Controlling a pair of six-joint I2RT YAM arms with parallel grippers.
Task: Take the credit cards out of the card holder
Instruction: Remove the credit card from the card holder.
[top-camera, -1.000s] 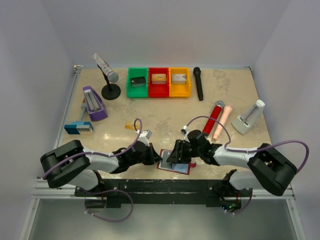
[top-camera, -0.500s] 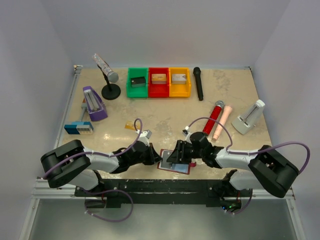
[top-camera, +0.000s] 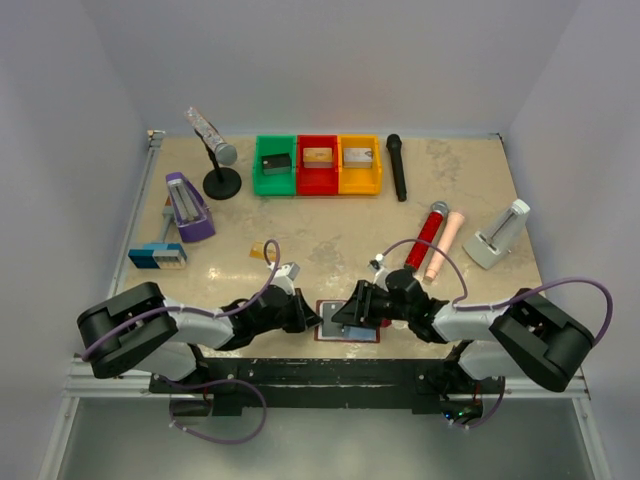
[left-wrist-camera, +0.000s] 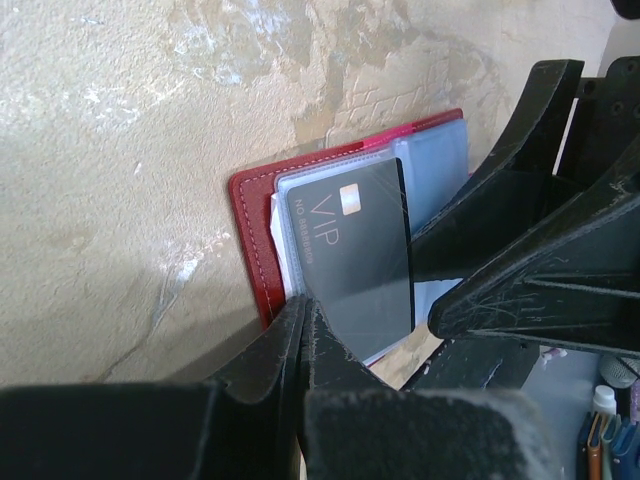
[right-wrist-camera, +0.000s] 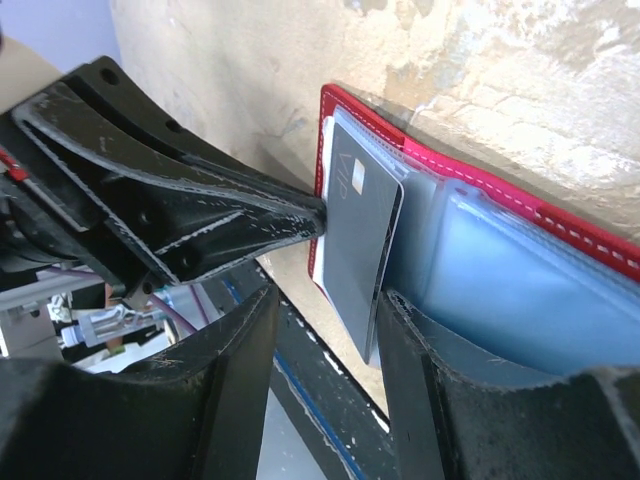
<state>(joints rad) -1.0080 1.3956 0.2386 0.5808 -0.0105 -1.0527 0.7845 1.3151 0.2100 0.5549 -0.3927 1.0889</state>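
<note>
**Black card still in the wallet, the left jaws pressing on the wallet's edge**

Top view: the wallet (top-camera: 365, 338) lies open at 6 o'clock on the tabletop (top-camera: 330, 225), close to the near edge. The left jaws reach it from 9 o'clock and the right jaws from 2 o'clock, both low over it. A tan card (top-camera: 264, 250) lies flat at the wallet's 11 o'clock, well apart from it. 3 bins, green (top-camera: 274, 166), red (top-camera: 318, 180) and yellow (top-camera: 360, 180), stand in a row at 12 o'clock.

Left wrist view: the black card (left-wrist-camera: 355, 250), marked VIP, lies skewed on the blue pockets (left-wrist-camera: 435, 165) and stays within the wallet's edge. The left jaws are closed and press on the wallet's edge beside the card at 7 o'clock. The right jaws stand at 3 o'clock over the pockets.

Right wrist view: the right jaws stand apart and grip nothing, with the card's near corner between them. The left jaws' tips meet the card's long edge at 9 o'clock.
</note>
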